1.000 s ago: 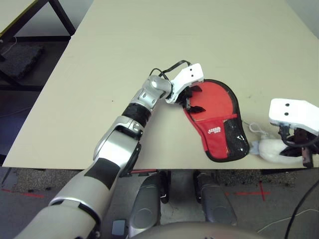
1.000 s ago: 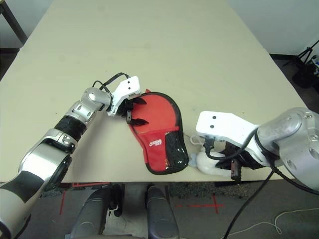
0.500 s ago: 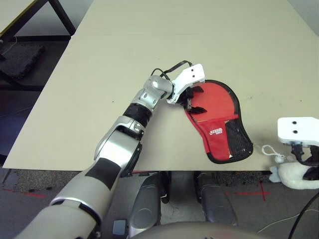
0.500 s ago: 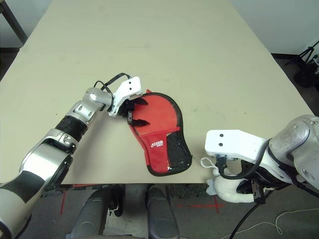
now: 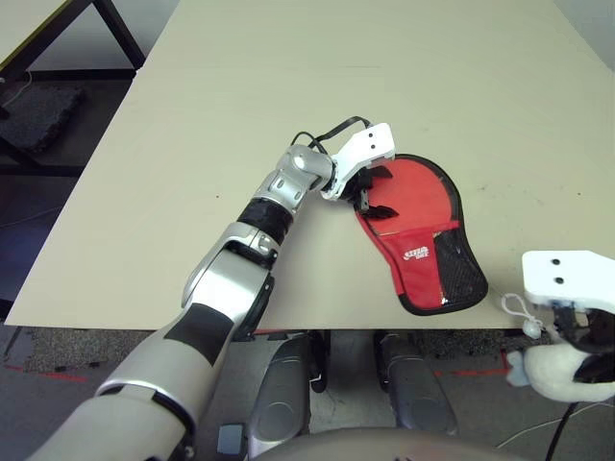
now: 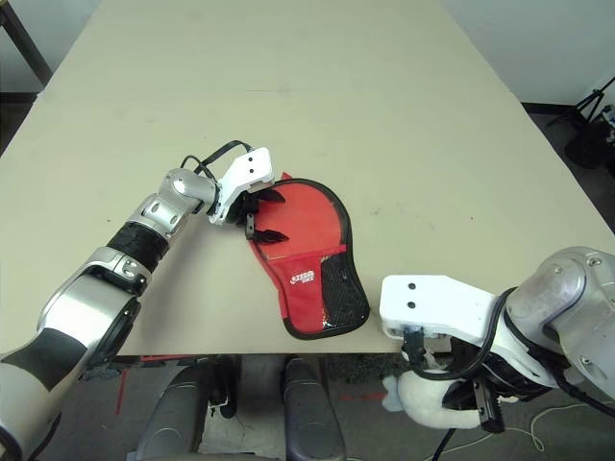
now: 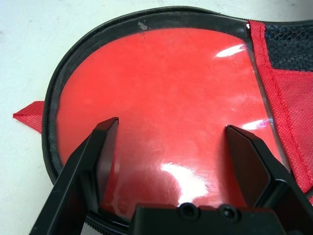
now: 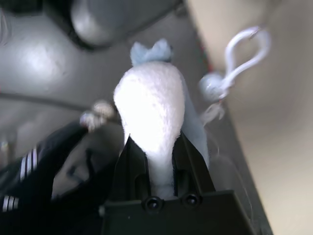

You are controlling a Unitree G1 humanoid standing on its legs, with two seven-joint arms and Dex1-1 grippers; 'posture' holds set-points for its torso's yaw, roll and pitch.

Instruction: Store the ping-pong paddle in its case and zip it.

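- Case (image 5: 423,240): red fabric cover with black zipper edging, lying flat on the table (image 5: 288,86) near its front edge, round end away from the robot, narrow end toward the edge.
- Mesh pocket (image 5: 459,274) and small white logo (image 5: 415,254) sit on the narrow half, facing up.
- Paddle (image 7: 161,127): its glossy red rubber face shows in the round half of the case, ringed by the black edging. Handle is not visible; cannot tell how far it sits under the pocket.
- Small red fabric tab (image 7: 29,116) pokes out from the case edge onto the table.
- Left gripper (image 5: 368,195): over the round end of the case on its left side, fingers (image 7: 100,152) spread wide, gripping nothing. In the left wrist view the two black fingers sit over the red face; cannot tell whether the tips touch it.
- Right gripper (image 6: 450,389): off the table's front edge on the right side, pointing steeply down, well apart from the case.
- Its fingers (image 8: 132,161) are drawn in narrow and pinch a white plush pouch (image 8: 151,122), which hangs past the table edge.
- A white cord loop (image 5: 519,312) with a small bead comes off the pouch, near the table edge.
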